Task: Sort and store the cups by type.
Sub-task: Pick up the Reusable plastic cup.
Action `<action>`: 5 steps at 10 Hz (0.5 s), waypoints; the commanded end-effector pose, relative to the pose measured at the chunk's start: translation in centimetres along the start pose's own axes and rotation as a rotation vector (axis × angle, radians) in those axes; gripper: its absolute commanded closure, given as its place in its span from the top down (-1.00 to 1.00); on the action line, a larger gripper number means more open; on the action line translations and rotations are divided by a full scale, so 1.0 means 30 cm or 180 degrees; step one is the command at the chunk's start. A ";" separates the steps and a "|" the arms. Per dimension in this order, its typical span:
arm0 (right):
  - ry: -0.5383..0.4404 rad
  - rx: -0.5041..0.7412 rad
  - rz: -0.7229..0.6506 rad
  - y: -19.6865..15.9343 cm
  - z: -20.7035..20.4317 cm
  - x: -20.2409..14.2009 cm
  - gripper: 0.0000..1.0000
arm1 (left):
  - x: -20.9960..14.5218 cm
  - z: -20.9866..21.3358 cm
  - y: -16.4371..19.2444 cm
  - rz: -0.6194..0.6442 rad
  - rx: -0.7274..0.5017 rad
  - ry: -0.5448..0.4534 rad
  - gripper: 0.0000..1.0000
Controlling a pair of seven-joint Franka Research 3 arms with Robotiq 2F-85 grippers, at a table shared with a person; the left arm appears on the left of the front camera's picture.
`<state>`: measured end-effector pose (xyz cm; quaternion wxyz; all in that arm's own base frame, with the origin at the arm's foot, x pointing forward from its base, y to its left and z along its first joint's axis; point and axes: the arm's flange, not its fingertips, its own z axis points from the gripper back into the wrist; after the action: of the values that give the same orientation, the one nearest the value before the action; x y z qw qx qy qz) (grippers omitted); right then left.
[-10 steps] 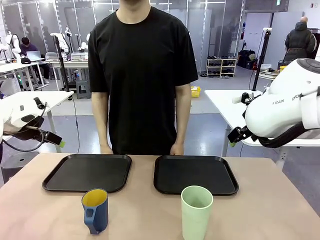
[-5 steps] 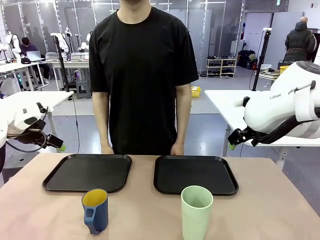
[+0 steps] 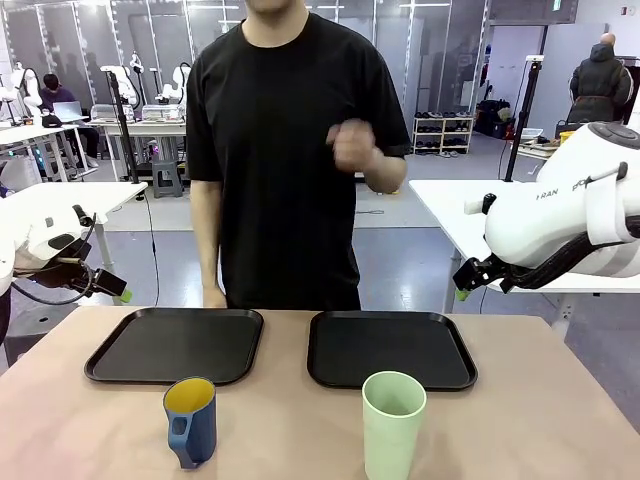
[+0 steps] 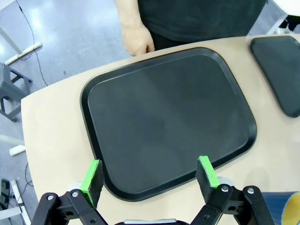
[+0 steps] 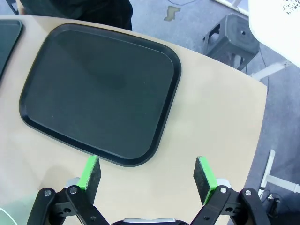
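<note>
The dark blue mug (image 3: 190, 420) with a yellow inside stands near the table's front edge, in front of the left black tray (image 3: 175, 345). The pale mint-green tumbler (image 3: 393, 425) stands upright in front of the right black tray (image 3: 390, 350). My left gripper (image 3: 112, 284) hovers off the table's left side, open and empty. In the left wrist view it (image 4: 150, 174) hangs above the near rim of its tray (image 4: 168, 117), with the mug's edge (image 4: 286, 206) at the bottom right. My right gripper (image 3: 465, 283) is raised beyond the right tray, open over that tray (image 5: 98, 89) in its wrist view (image 5: 149, 173).
A person in a black shirt stands at the far side. One hand (image 3: 212, 297) rests by the left tray's far edge, the other hand (image 3: 352, 148) is raised to chest height. Bare tabletop (image 3: 540, 400) lies to the right of the trays.
The person's hand by the right tray has lifted from the table edge up to the chest. My right arm has shifted slightly. The cups have not moved.
</note>
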<state>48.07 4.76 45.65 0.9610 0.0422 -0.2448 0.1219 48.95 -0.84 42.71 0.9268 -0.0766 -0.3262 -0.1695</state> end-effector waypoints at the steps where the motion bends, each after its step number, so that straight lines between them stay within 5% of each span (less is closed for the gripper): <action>1: -0.0009 0.0008 -0.0007 -0.008 0.005 -0.002 1.00 | -0.001 0.009 -0.002 -0.0009 -0.0002 -0.0012 1.00; 5: -0.0009 0.0008 -0.0007 -0.008 0.005 -0.002 1.00 | -0.001 0.009 -0.002 -0.0009 -0.0002 -0.0012 1.00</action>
<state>48.08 4.68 45.65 0.9611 0.0418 -0.2448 0.1211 48.95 -0.84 42.71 0.9268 -0.0766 -0.3262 -0.1695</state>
